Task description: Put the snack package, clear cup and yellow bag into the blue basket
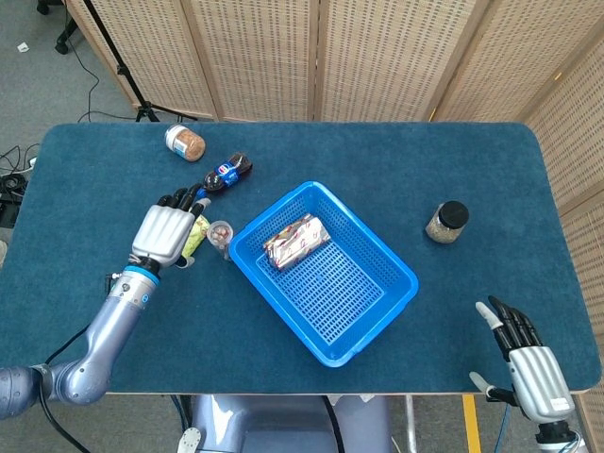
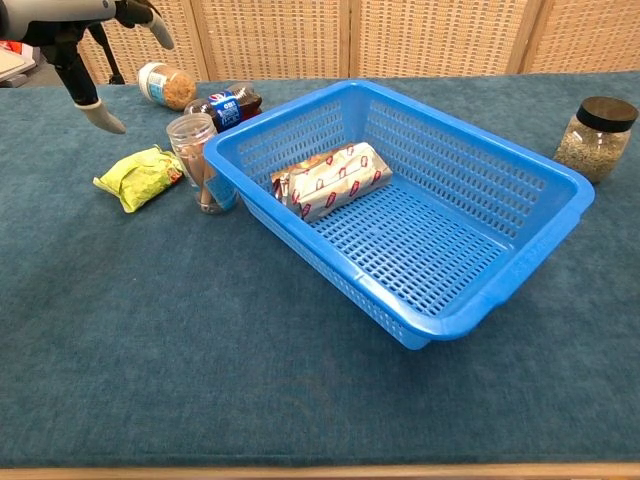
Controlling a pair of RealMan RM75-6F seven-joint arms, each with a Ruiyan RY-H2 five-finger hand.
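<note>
The left hand (image 1: 167,232) hovers above the table with its fingers (image 1: 181,200) extended and slightly apart, holding nothing; in the chest view only the thumb, another finger and part of the hand (image 2: 85,30) show at the top left corner. Directly under those fingers, partly covered by them in the head view, lies the yellow bag (image 2: 140,177), crumpled on the blue tablecloth (image 1: 113,179). Just beside the fingers, toward the basket, the clear cup (image 2: 197,160) stands upright with something brown inside, close against the outer wall of the blue basket (image 2: 520,225). Beyond the fingertips a small cola bottle (image 1: 225,173) lies on its side, and farther off a white-lidded jar (image 1: 184,142) of brown contents also lies tipped over.

The snack package (image 1: 295,240), silver with red markings, rests inside the basket in the corner nearest the left hand, leaning along the wall.

Well away on the far side of the basket stands a black-lidded jar (image 1: 446,222). The right hand (image 1: 527,359) is at the table's near right edge, its fingers (image 1: 514,321) straight and a little apart, touching nothing.
</note>
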